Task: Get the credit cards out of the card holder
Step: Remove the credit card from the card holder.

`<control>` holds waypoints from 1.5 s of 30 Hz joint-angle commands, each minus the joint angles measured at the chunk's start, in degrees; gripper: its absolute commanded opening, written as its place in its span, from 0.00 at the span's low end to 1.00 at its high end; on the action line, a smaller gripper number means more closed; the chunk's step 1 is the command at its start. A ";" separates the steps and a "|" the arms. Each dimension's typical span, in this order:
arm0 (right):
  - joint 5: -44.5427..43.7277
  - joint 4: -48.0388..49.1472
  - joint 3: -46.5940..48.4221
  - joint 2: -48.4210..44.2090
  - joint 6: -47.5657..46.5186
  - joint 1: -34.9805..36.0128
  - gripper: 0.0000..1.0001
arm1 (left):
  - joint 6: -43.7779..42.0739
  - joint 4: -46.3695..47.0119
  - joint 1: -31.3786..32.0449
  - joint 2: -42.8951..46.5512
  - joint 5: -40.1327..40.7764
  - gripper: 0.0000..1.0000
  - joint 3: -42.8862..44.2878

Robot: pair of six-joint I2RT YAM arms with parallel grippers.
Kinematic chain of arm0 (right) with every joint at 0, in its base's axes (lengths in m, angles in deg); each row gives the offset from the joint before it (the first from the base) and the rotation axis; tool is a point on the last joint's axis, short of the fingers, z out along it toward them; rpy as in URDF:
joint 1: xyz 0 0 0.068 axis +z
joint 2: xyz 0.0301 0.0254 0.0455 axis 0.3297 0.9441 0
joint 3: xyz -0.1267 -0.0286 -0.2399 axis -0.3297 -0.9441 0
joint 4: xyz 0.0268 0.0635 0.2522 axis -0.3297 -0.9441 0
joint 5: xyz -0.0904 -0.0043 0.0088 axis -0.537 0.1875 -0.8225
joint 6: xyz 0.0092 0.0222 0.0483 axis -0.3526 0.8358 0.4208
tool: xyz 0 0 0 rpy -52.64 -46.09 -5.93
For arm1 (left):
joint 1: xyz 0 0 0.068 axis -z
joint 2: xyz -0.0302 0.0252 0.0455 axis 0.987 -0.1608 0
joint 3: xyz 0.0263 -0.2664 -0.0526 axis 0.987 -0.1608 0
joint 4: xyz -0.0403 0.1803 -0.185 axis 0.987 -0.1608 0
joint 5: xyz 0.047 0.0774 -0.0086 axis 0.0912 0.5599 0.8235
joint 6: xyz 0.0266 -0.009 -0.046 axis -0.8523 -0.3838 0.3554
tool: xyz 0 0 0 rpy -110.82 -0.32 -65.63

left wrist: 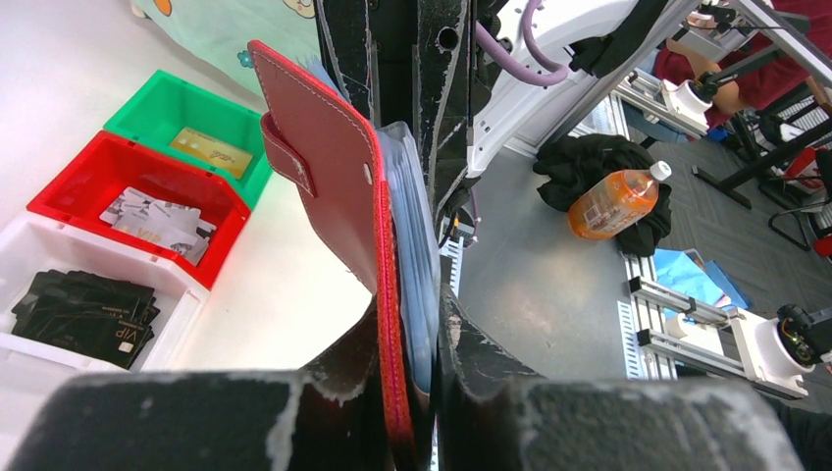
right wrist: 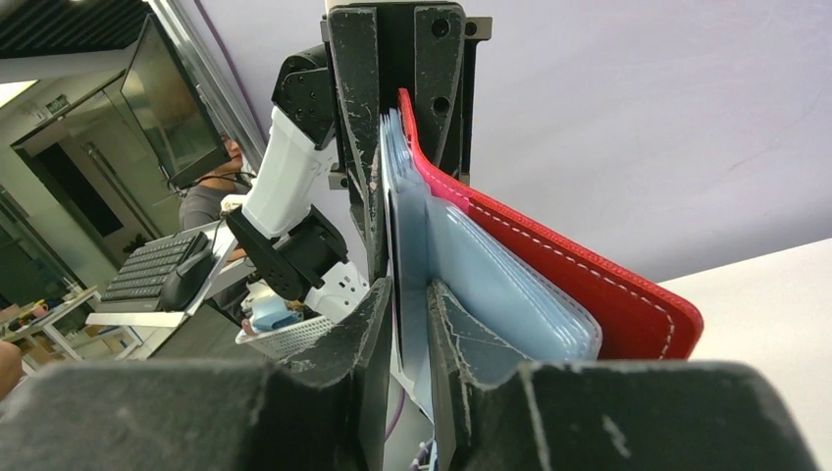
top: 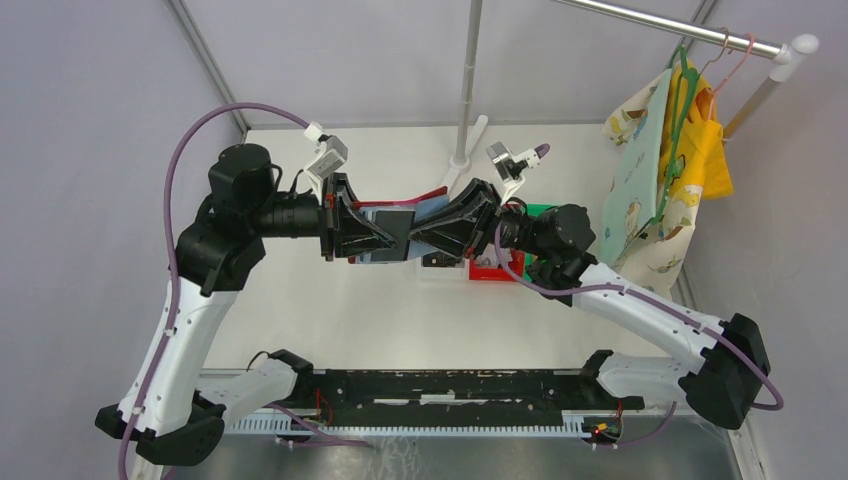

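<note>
Card holder [left wrist: 324, 167] hangs open above the counter [top: 350, 310], left claw [left wrist: 407, 324] clamped on it, right claw [right wrist: 410, 294] pinching its inner sleeves [right wrist: 500, 285].

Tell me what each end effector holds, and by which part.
Both hold the card holder aloft: left end effector clamps cover and pockets at one end; right end effector pinches inner pocket leaves.

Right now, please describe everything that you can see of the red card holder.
The card holder is a small red wallet, leather-like, with pale stitching along its edge and a red snap tab on the outside. It is open and held in the air. Inside are translucent grey-blue pocket leaves. The left gripper is shut on cover and leaves from one side. The right gripper pinches only leaves from the other. Whether a card sits in them I cannot tell.
</note>
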 commanded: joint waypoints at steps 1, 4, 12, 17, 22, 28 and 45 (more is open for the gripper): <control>-5.27 3.29 -0.69 0.19 0.38 -0.25 0.24 | -2.33 0.29 1.05 0.82 -6.22 0.04 -0.17; -4.65 5.57 -0.29 0.96 2.07 -0.24 0.24 | -2.20 0.30 1.06 0.65 -6.32 0.04 -0.14; -3.95 9.50 -1.10 2.06 4.31 0.13 0.06 | -3.78 -2.03 1.07 0.05 -2.36 0.06 1.09; -6.50 9.77 -5.06 -0.25 3.55 0.10 0.00 | -4.85 -5.66 1.05 -0.86 -2.47 0.22 2.85; -7.19 11.32 -7.92 -0.90 4.60 -0.59 0.00 | -5.28 -6.80 1.09 -1.07 -3.23 0.22 4.21; -7.16 15.35 -10.25 -1.42 6.63 -1.01 0.00 | -2.57 -4.18 1.07 -0.22 -3.33 0.17 3.92; -4.07 18.01 -8.44 0.01 8.71 -0.60 0.38 | -0.13 -2.12 1.05 -0.91 2.79 0.11 3.29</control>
